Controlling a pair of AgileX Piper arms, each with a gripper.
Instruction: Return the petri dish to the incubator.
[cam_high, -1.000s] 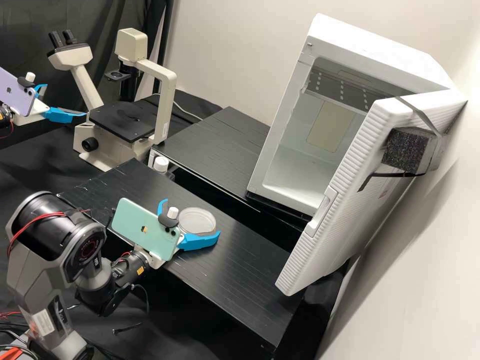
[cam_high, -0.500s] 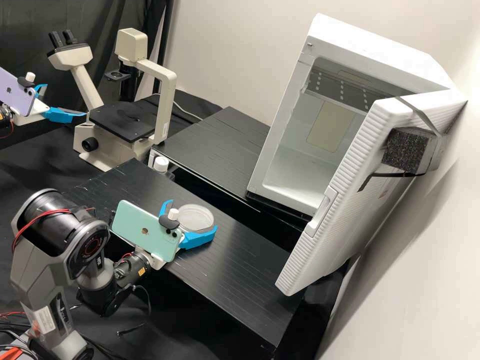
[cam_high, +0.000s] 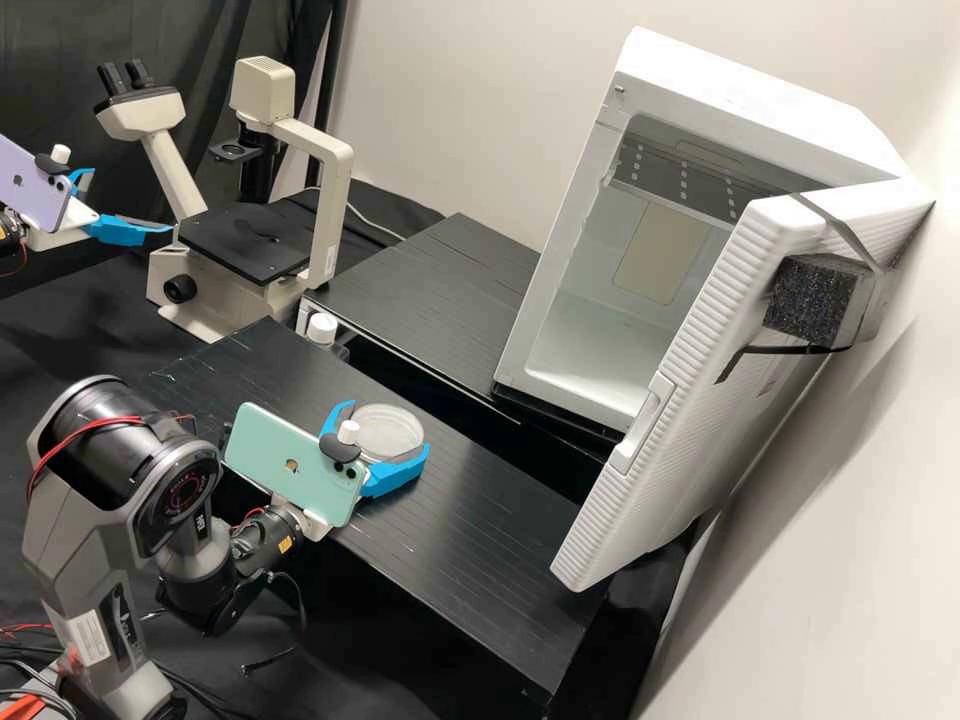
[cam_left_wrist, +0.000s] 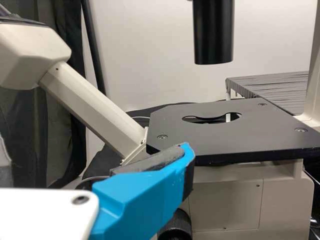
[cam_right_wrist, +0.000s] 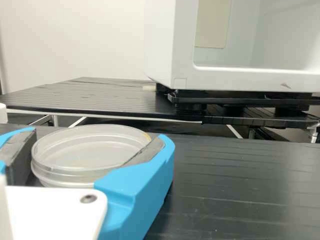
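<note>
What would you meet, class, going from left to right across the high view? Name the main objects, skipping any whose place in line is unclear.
Lilac phone, microscope, petri dish, incubator with its door open.

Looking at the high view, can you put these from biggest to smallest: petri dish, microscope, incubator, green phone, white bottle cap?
As they look in the high view:
1. Incubator, with its open door
2. Microscope
3. Green phone
4. Petri dish
5. White bottle cap
</note>
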